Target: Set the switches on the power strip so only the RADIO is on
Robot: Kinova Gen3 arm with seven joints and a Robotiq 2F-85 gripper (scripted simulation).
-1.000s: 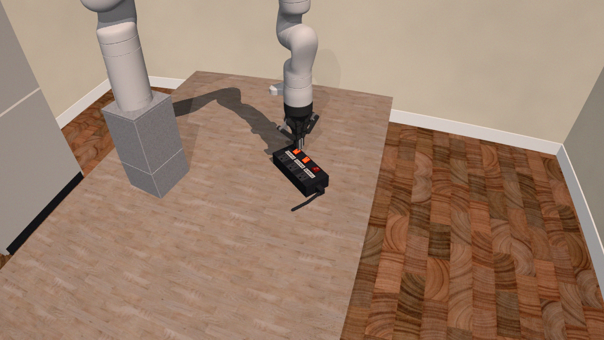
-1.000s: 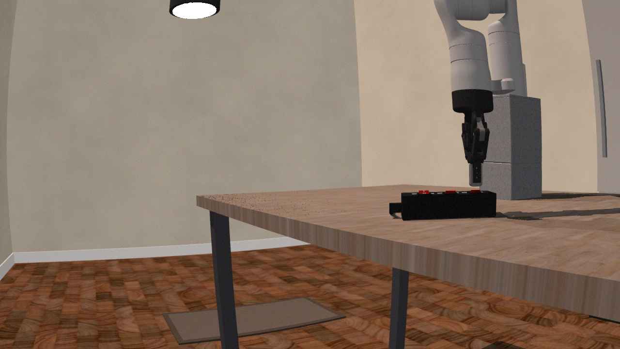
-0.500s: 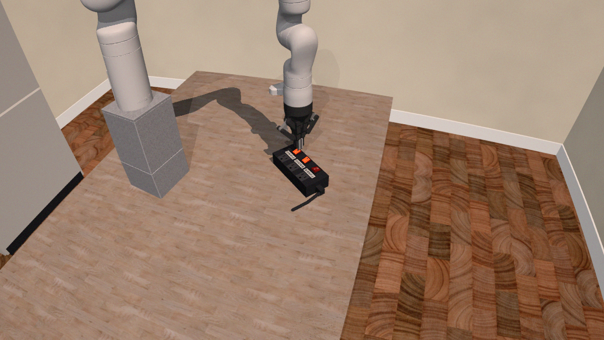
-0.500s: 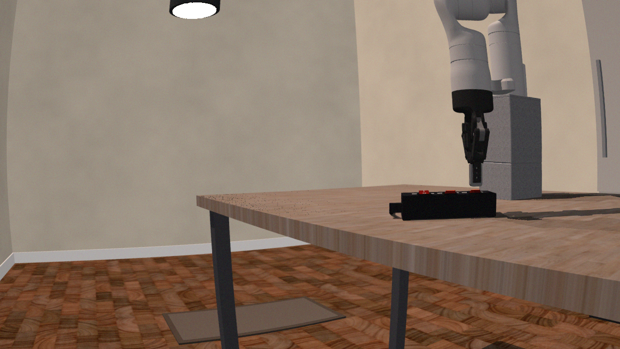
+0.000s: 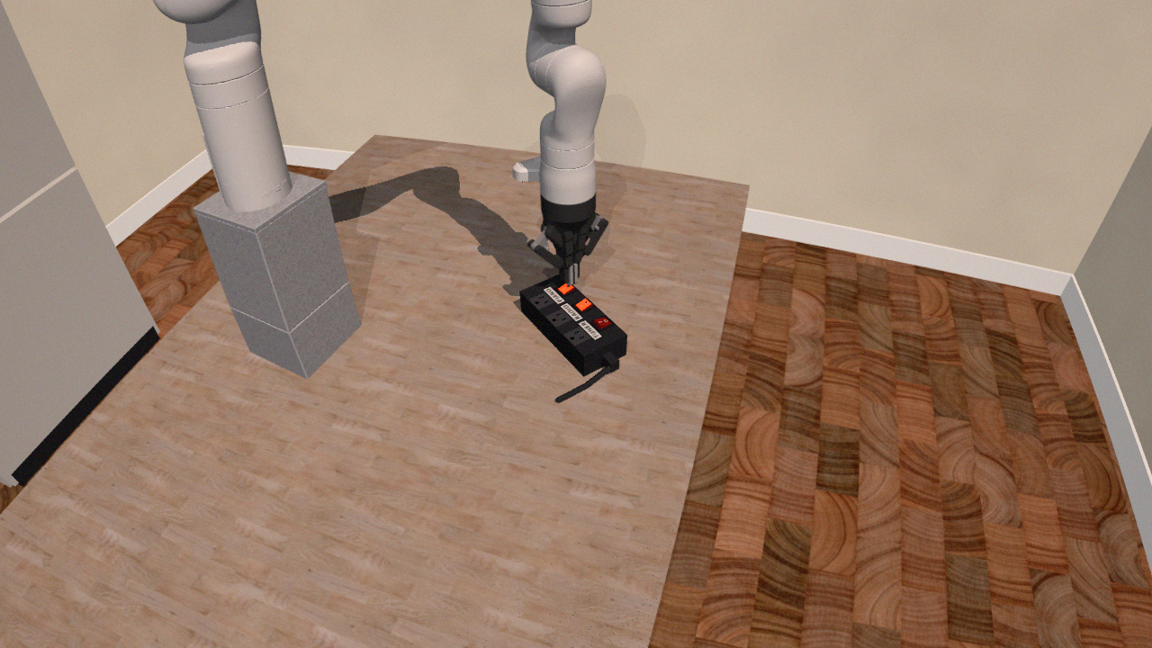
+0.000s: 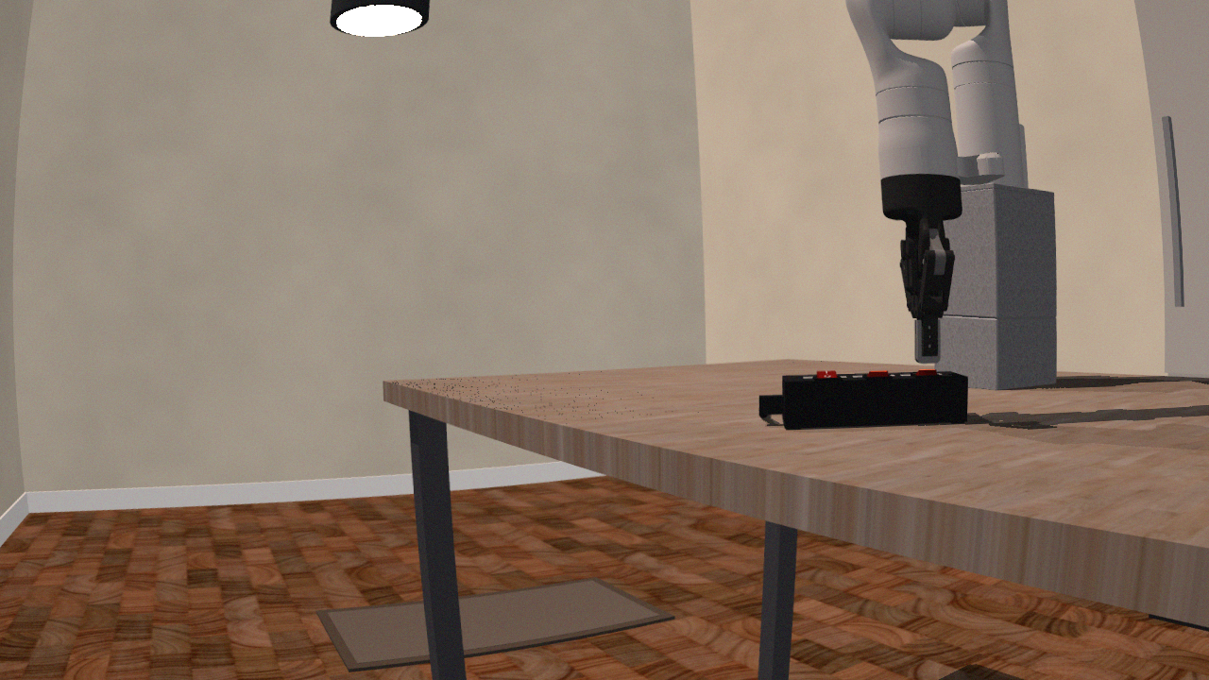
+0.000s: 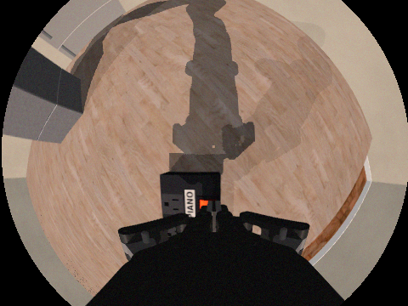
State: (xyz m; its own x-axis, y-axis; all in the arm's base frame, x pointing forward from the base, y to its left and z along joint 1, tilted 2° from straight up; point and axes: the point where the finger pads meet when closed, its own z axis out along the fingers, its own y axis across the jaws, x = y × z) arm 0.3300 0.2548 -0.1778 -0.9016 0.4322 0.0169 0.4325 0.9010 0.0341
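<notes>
A black power strip [image 5: 563, 326] [image 6: 875, 402] [image 7: 177, 187] lies flat on the wooden table [image 5: 402, 451] [image 6: 929, 473], right way up, cord end toward the front right. It has three rocker switches in a row with white labels beside them. The far switch [image 5: 565, 287] [image 7: 206, 204] and the middle switch [image 5: 583, 304] glow bright orange. The switch nearest the cord [image 5: 601, 322] is darker red. My gripper [image 5: 570, 274] [image 6: 927, 348] [image 7: 213, 208] is shut and empty. It points straight down, its tips just above the far switch. The label there ends in "ANO" in the wrist view.
The arm's grey pedestal [image 5: 277, 274] [image 6: 1001, 279] stands on the table's left side. A grey cabinet [image 5: 48, 265] is at the far left. The table's right edge [image 5: 708, 386] lies close beyond the strip.
</notes>
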